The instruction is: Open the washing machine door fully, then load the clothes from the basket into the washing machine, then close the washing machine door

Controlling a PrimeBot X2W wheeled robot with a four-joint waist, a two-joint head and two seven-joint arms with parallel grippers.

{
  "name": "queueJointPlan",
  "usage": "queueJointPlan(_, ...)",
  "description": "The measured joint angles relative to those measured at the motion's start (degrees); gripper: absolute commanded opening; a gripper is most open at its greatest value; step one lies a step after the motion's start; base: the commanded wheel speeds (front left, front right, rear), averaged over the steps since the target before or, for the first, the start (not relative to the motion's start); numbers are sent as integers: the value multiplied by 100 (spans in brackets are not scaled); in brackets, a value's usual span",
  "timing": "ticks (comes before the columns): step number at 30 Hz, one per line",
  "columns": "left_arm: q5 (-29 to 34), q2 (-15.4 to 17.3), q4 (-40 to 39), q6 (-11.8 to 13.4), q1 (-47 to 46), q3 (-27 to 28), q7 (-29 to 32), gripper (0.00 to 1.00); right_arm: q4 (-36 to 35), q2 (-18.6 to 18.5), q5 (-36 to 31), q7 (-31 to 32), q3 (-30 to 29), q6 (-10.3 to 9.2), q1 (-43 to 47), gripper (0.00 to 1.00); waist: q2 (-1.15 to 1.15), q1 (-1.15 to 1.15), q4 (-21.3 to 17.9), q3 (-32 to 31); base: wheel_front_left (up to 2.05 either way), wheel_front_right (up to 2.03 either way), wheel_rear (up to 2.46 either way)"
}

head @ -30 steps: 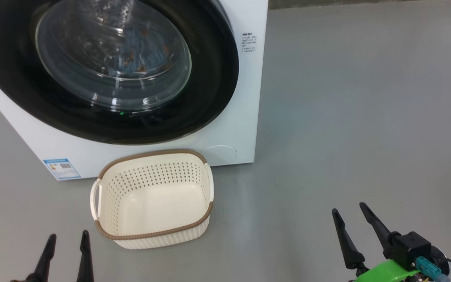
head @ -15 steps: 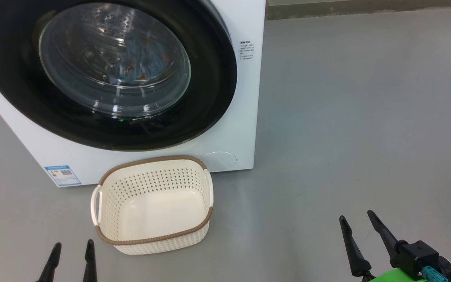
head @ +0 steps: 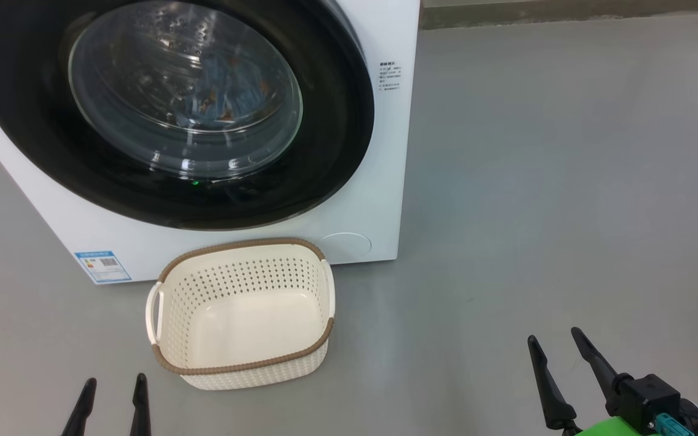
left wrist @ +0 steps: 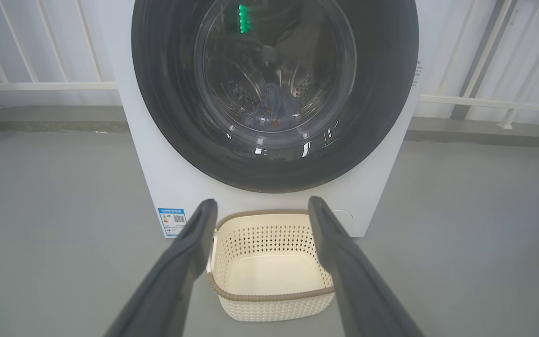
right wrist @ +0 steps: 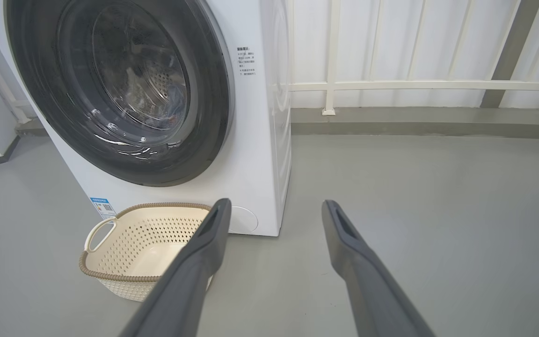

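One basket (head: 246,278) sits ahead of the left gripper (head: 114,381), well left of the right gripper (head: 553,335); both spread wide before one closed washing machine door (head: 337,133).

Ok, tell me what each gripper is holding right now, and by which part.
Nothing is held. The left gripper and the right gripper both stand open and empty, clear of the basket; the clothes lie behind the shut door.

Smooth grey floor (head: 567,181); white railing of upright bars (right wrist: 391,85) (some of them slanted); low grey kerb (right wrist: 414,122) running along the floor beneath the railing.
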Motion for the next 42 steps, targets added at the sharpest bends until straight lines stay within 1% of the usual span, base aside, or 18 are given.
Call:
queueJointPlan(12, -1, 0, 11, 0, -1, 5, 0, 100, 21, 13, 9, 0, 11, 0, -1, 100, 0, 0, 10, 30, 0, 0, 0)
queueJointPlan(13, -3, -7, 40, 1, -1, 1, 3, 0, 47, 13, 9, 0, 12, 1, 1, 0, 0, 0, 10, 30, 0, 0, 0)
queueJointPlan(17, -34, -107, 279, 1, 7, -44, 15, 0, 291, 25, 38, 4, 22, 2, 60, 0, 0, 0, 10, 30, 0, 0, 0)
queueJointPlan(21, -283, -122, 309, 1, 7, -47, 94, 0, 303, 26, 260, 60, 22, 2, 80, 0, 0, 1, 10, 21, 0, 0, 0)
queueJointPlan(32, -1051, -121, 376, 1, -9, -48, 307, 0, 323, 16, 1179, 236, 16, 2, 76, 0, 0, 1, 8, 23, 0, 0, 0)
queueJointPlan(35, -1270, -121, 394, 1, -34, -48, 346, 0, 335, 12, 1317, 259, 14, 2, 71, 0, 0, 1, 7, 22, 0, 0, 0)
queueJointPlan(42, -1722, -121, 428, 1, -73, -47, 465, 0, 346, 4, 1885, 366, 7, 2, 58, 0, 0, 1, 6, 19, 0, 0, 0)
